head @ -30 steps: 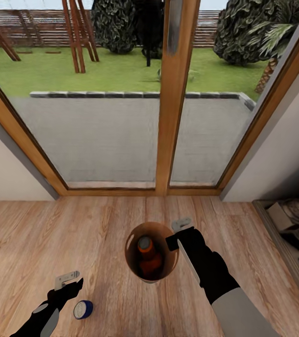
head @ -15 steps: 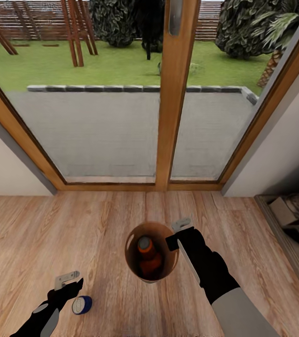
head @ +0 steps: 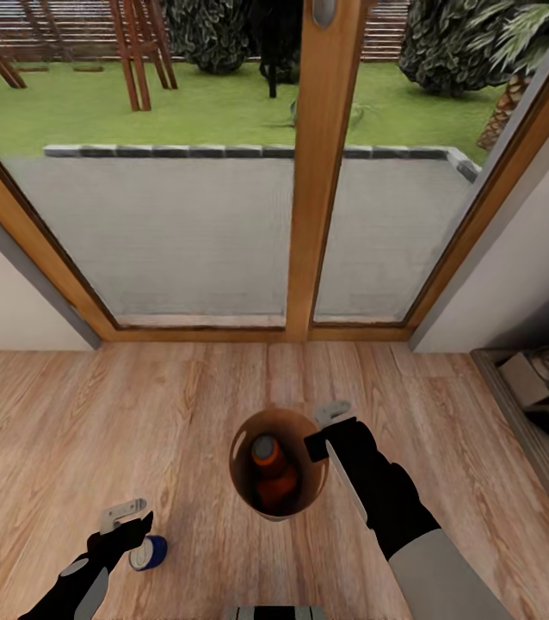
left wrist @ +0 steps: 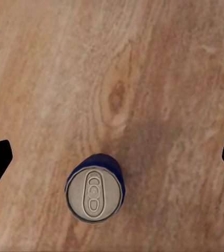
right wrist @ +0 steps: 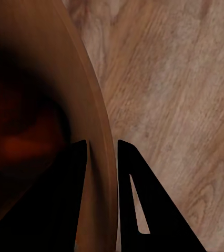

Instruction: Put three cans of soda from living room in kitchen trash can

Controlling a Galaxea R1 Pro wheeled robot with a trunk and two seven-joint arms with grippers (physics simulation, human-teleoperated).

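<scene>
1. You have bare wood floor (head: 94,413) all around the tash can (head: 242,482).
2. A blue can (left wrist: 95,188) stands just beneath your left gripper (head: 125,518), between its spread fingers.
3. The glass door (head: 309,172) closes off the way ahead.
4. A dark cabinet (head: 541,405) crowds your far right.

Seen before the glass patio door (head: 322,172): copper-lined trash can (head: 242,482) holding an orange soda can (head: 268,455), right gripper (head: 333,422) at its rim, blue can (head: 147,552) beside left gripper (head: 125,517).

Head cam overhead; wrist cams close.
</scene>
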